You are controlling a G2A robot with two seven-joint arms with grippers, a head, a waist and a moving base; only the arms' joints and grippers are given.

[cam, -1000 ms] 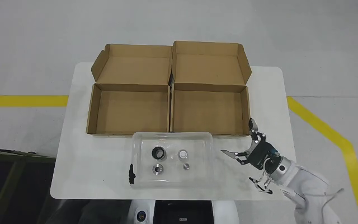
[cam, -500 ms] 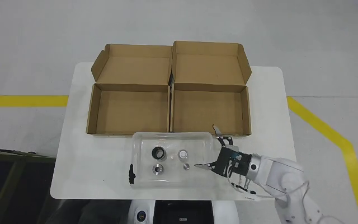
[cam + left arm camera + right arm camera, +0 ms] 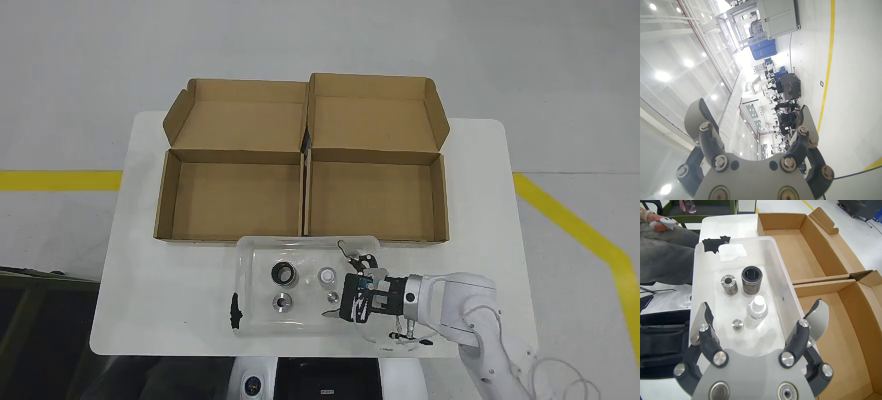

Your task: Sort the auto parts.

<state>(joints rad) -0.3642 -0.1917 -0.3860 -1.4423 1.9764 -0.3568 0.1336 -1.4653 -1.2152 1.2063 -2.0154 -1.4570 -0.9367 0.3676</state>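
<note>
Fingers (image 3: 706, 315) of the right gripper (image 3: 762, 312) hang spread over a clear plastic tray (image 3: 783, 275). A careless descent could topple its small white-capped clear bottle (image 3: 759, 301).

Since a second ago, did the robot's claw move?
Yes. The right claw moved from the table beside the clear bin to over the bin.

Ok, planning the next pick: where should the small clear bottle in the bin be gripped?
Probably from above, across the round body just under the white cap: the bottle stands upright and the walls of the bin block a side approach. Avoid the steel knob beside it.
</note>
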